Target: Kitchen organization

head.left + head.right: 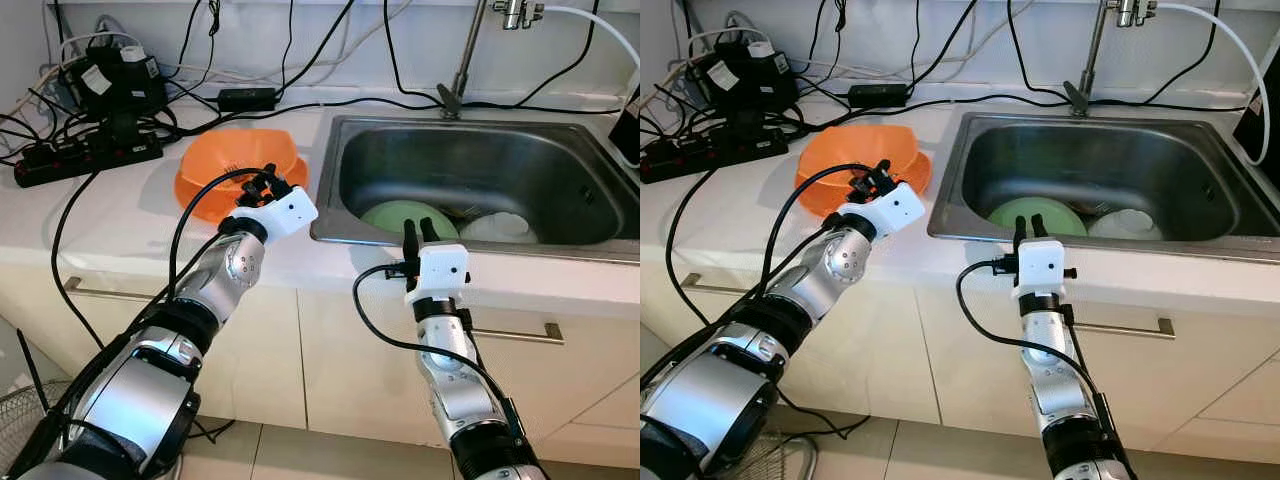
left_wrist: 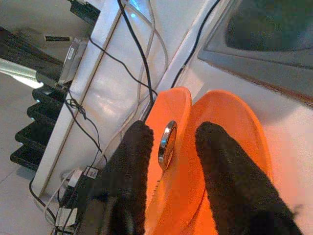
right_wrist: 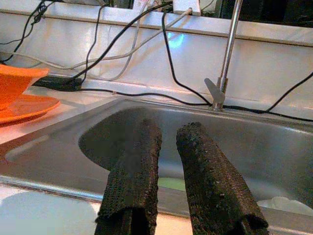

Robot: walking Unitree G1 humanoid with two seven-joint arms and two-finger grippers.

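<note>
An orange bowl stands on an orange plate on the white counter, left of the sink. My left gripper is at the bowl's near rim, open, with one finger on each side of the rim. The end of a silver utensil shows on that rim between the fingers. Inside the sink lie a green plate and a white dish. My right gripper stands at the sink's front edge, pointing over the basin, open by a narrow gap and holding nothing.
A black power strip, adapters and several tangled cables crowd the back left of the counter. A faucet rises behind the sink, with a white hose at the far right. Cabinet fronts with bar handles are below the counter.
</note>
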